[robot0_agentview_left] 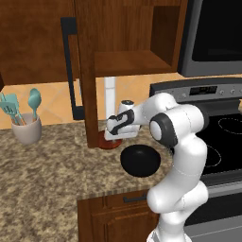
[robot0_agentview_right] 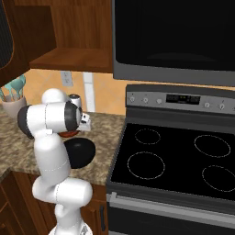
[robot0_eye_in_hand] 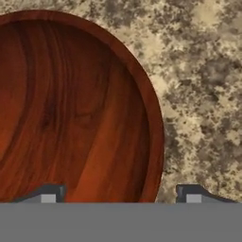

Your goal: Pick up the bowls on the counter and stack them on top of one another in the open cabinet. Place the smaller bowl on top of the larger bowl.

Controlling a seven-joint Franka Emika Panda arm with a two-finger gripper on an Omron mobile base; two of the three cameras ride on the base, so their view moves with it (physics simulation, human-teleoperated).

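My tool (robot0_eye_in_hand: 116,191) hung open over the reddish-brown bowl (robot0_eye_in_hand: 71,108), fingers straddling its rim, on the granite surface (robot0_eye_in_hand: 203,85) beside the black bowl (robot0_agentview_left: 140,160); next I judged I should descend and close

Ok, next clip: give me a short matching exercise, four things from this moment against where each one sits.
Things:
1. smaller bowl
2. larger bowl
3. utensil cup
4. cabinet shelf

Places:
A. bare, above the counter
B. far left of the counter, holding teal utensils
C. near the counter's front edge, beside the stovetop
D. directly under the gripper, rim between the jaws

Pairs: 1-D, 2-C, 3-B, 4-A
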